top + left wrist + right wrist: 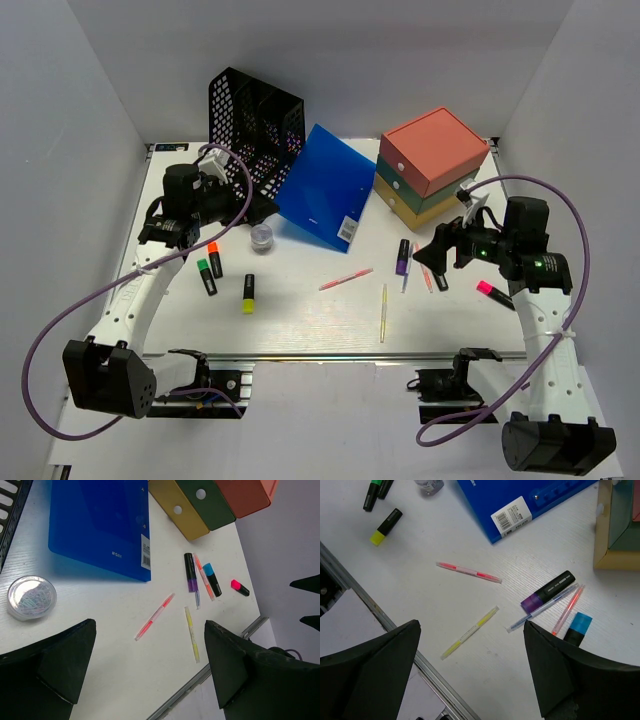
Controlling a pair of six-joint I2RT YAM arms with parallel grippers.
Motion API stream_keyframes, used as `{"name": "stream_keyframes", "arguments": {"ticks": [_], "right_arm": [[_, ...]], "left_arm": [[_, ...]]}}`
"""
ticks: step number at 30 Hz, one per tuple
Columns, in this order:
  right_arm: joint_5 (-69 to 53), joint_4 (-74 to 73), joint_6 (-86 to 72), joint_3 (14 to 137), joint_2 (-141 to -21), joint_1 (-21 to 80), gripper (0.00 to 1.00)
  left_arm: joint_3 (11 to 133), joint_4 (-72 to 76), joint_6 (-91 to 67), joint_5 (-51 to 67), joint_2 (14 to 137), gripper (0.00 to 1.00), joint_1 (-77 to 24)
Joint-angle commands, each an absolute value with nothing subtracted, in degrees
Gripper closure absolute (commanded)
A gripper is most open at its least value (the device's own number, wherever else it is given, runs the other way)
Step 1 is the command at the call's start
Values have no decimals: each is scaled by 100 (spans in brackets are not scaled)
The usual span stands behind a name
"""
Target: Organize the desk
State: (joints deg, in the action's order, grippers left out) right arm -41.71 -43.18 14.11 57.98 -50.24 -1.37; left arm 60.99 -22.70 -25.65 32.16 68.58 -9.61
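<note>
- Blue folder (100, 525) and stacked drawer boxes (210, 502): cut off by the left wrist view's top edge.
- Black mesh rack (10, 510): only a sliver shows, at that view's left edge.
- Blue-capped marker (579, 626): black body partly hidden behind a finger (560, 670) of the right end effector (471, 627).
- Barcode label (512, 512): print too small to read.

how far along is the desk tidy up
Done: nothing visibly; markers, thin pens and the clip tub lie scattered over the desk. In hand: nothing; left tool and right tool hang open and empty. Left: seemingly all of it, blue folder included.
</note>
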Motion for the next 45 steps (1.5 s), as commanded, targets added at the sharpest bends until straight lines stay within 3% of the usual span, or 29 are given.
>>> {"name": "stream_keyframes", "arguments": {"ticks": [1,4,6,7,9,10,11,12,13,14,16,17,20,23,45], "right_arm": [[-4350,-4069,1651,5924,-4975,-141,11],[-4745,-4201,2475,5757,-5053,-149,11],[-5079,-4305,2653,5722,-5229,-132,24],[-5167,-4307,2706,5696,-5325,-132,50],[-5221,-3993,2497,5547,-5388,-123,82],[-5229,-3912,2374,5511,-5414,-114,99],[-5238,-3824,2373,5485,-5414,-114,100],[-5238,-3701,2269,5467,-5423,-106,96],[-5256,-3674,2250,5441,-5423,-114,72],[-5265,-3674,2250,5440,-5423,-106,57],[-5273,-3700,2267,5388,-5441,-97,39],[-5265,-3718,2320,5370,-5432,-97,36],[-5186,-3709,2312,5274,-5388,-88,32],[-5142,-3657,2268,5177,-5344,-97,31],[-4992,-3516,2285,5062,-5467,-97,29]], "left_arm": [[6196,-2285,-2461,3261,6706,2,-984],[6187,-2250,-2426,3278,6767,2,-984],[6196,-2224,-2391,3313,6829,4,-984],[6196,-2215,-2373,3340,6864,7,-984],[6249,-2180,-2321,3331,6969,12,-984],[6266,-2145,-2303,3314,6996,22,-984],[6293,-2110,-2285,3279,7031,32,-984],[6336,-2101,-2268,3244,7075,43,-984],[6363,-2031,-2268,3226,7188,64,-984],[6381,-2013,-2268,3226,7268,68,-984],[6503,-1952,-2267,3234,7530,68,-984],[6556,-1951,-2276,3234,7645,52,-984],[6829,-1925,-2224,3155,8040,25,-984],[7048,-1890,-2180,3085,8453,18,-984],[7778,-2311,-1793,2137,9835,15,-1441]]}}
